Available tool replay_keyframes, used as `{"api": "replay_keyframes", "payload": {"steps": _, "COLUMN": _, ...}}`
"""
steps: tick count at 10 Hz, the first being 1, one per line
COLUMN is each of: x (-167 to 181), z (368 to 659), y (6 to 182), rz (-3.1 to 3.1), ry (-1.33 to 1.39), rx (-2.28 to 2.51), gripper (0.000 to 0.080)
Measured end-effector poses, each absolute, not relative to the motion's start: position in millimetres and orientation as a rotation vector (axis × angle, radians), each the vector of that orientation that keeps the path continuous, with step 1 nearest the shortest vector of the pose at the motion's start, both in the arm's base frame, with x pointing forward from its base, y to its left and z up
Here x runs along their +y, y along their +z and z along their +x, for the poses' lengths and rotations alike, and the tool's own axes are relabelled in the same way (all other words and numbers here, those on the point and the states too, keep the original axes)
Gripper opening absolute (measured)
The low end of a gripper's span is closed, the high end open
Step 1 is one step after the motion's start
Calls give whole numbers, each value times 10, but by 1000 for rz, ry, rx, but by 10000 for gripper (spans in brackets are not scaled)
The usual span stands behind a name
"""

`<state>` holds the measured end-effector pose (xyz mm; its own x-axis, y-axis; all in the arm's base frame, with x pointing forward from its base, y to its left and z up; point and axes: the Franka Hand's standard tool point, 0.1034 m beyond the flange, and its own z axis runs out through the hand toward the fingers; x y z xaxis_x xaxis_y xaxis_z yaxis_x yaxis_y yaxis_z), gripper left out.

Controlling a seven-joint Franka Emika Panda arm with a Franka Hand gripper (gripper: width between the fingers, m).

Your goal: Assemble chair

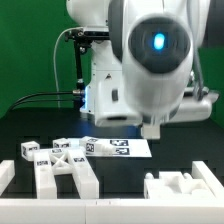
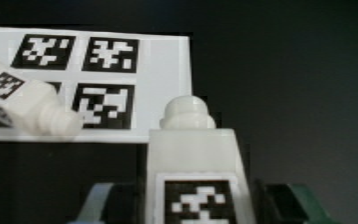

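Note:
A white chair piece with a rounded peg end and a square marker tag fills the near part of the wrist view. My gripper is shut on it, with a dark finger against each side. A smaller white chair piece lies tilted on the marker board just beyond. In the exterior view the gripper hangs low over the black table by the marker board; the held piece shows there below the hand. A larger white chair frame lies at the front left.
Small tagged white blocks lie toward the exterior view's left, behind the frame. Another chunky white part sits at the front right. A white rail runs along the table's front edge. The arm's base stands behind.

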<state>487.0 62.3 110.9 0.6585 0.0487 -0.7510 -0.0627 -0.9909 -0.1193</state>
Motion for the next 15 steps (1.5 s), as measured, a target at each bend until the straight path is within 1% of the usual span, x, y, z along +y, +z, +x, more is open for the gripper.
{"api": "replay_keyframes", "payload": {"steps": 1, "x": 620, "z": 4898, "y": 1027, "rz": -2774, "ry": 1150, "rx": 4, "gripper": 281}}
{"api": "replay_keyframes", "payload": {"steps": 2, "x": 612, "z": 4937, "y": 1003, "rz": -2817, "ry": 1049, "rx": 13, "gripper": 282}}
{"api": "replay_keyframes", "payload": {"steps": 4, "x": 620, "z": 5023, "y": 1040, "rz": -2900, "ry": 812, "rx": 24, "gripper": 282}}
{"api": "replay_keyframes", "payload": {"steps": 5, "x": 753, "z": 5193, "y": 1135, "rz": -2931, "ry": 689, "rx": 4, "gripper": 282}}
{"api": "replay_keyframes", "payload": {"steps": 6, "x": 960, "z": 5517, "y": 1281, "rz": -2964, "ry": 472, "rx": -42, "gripper": 282}}
{"api": "replay_keyframes", "payload": {"steps": 7, "x": 1088, "z": 5696, "y": 1351, "rz": -2980, "ry": 310, "rx": -71, "gripper": 282}}
{"api": "replay_keyframes", "payload": {"steps": 8, "x": 1135, "z": 5721, "y": 1353, "rz": -2991, "ry": 196, "rx": -90, "gripper": 282}}
{"api": "replay_keyframes", "payload": {"steps": 11, "x": 1067, "z": 5767, "y": 1302, "rz": -3009, "ry": -96, "rx": -67, "gripper": 282}}
{"api": "replay_keyframes", "payload": {"steps": 12, "x": 1009, "z": 5825, "y": 1239, "rz": -3011, "ry": -253, "rx": -96, "gripper": 282}}
{"api": "replay_keyframes", "payload": {"steps": 13, "x": 1001, "z": 5895, "y": 1195, "rz": -3008, "ry": -349, "rx": -94, "gripper": 284}}
{"api": "replay_keyframes", "payload": {"steps": 14, "x": 1036, "z": 6037, "y": 1181, "rz": -2994, "ry": -491, "rx": -99, "gripper": 284}}
{"api": "replay_keyframes", "payload": {"steps": 15, "x": 1063, "z": 6036, "y": 1125, "rz": -2995, "ry": -491, "rx": -110, "gripper": 284}}
